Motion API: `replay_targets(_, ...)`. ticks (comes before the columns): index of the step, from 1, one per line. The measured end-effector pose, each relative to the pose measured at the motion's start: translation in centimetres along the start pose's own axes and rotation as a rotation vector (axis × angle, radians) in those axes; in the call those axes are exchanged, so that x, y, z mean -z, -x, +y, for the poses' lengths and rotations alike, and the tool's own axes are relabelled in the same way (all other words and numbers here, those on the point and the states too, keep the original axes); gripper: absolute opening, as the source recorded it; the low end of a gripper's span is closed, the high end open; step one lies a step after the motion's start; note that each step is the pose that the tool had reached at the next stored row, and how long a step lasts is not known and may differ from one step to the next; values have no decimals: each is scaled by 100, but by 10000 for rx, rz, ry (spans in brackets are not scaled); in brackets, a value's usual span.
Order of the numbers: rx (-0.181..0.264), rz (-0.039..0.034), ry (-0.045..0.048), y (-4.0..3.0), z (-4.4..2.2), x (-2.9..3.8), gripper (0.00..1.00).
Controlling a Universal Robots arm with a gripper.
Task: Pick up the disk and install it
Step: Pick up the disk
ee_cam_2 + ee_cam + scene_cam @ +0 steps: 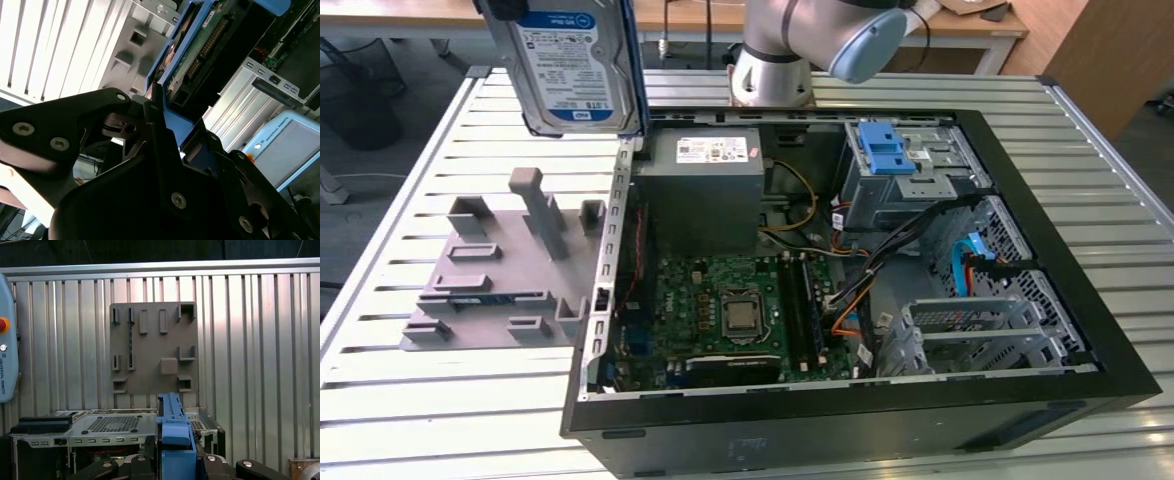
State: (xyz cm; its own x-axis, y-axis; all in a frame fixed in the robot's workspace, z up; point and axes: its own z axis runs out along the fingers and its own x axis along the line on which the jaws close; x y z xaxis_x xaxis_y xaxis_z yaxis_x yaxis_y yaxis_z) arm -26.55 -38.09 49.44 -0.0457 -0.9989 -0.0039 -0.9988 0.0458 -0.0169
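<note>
Hanging upright in the exterior view, the disk [574, 65] is high over the slatted table [440, 400], beside the open computer case's [854, 420] wall. In the second wrist view the gripper [172, 112] clamps its blue bracket [176, 131]; rigid, weighty and likely shock-sensitive, it suits this edge hold. In the first wrist view open room surrounds it above the grey fixture plate [150, 347].

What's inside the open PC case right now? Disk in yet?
Not yet: the tool holds the disk up outside the case. Inside: power-supply box, motherboard, drive cage with blue latch, cables. The cage's inside and whatever lies beneath the power-supply box are covered.
</note>
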Motion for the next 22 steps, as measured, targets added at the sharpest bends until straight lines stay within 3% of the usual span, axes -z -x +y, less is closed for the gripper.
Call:
replay_targets(15,0,0,4,0,-210,-4,36)
replay_targets(22,0,1,20,-5,-371,-6,36)
